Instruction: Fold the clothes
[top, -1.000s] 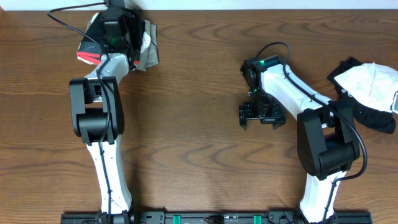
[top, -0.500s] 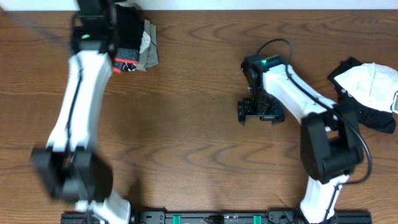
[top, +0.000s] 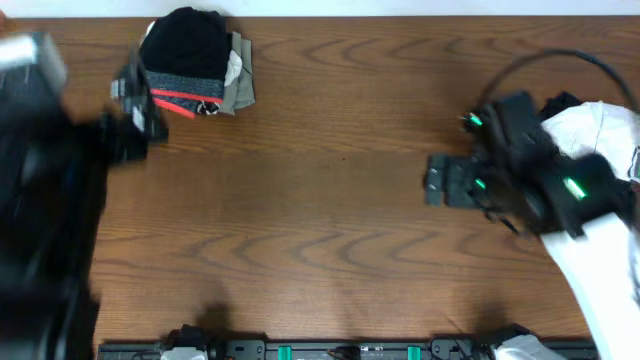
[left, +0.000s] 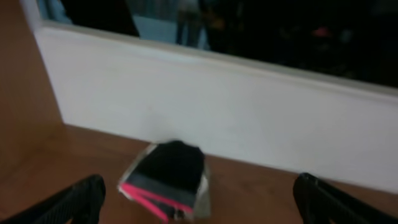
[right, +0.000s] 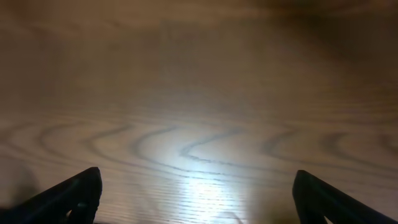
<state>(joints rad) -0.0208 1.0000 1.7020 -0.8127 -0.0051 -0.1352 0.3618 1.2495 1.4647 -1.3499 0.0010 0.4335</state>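
Observation:
The clothes lie in two places. A folded stack (top: 195, 62) sits at the table's far left: black trousers with a grey, red-edged waistband on top, olive and white pieces under them. A crumpled white and black garment (top: 592, 140) lies at the right edge. My left gripper (top: 135, 108), blurred, hangs left of the stack and apart from it. In the left wrist view the stack (left: 169, 179) lies ahead of the open, empty left gripper (left: 199, 190). My right gripper (top: 440, 180) is left of the white garment; it (right: 196, 179) is open over bare wood.
A white wall (left: 249, 106) runs behind the table's far edge. The left arm (top: 45, 200) fills the left side of the overhead view as a dark blur. The right arm (top: 560, 190) overlaps part of the white garment.
The left gripper opened, let go of the black trousers on the stack and swung away to the left. The right arm moved right, toward the white garment. Both arms are blurred with motion.

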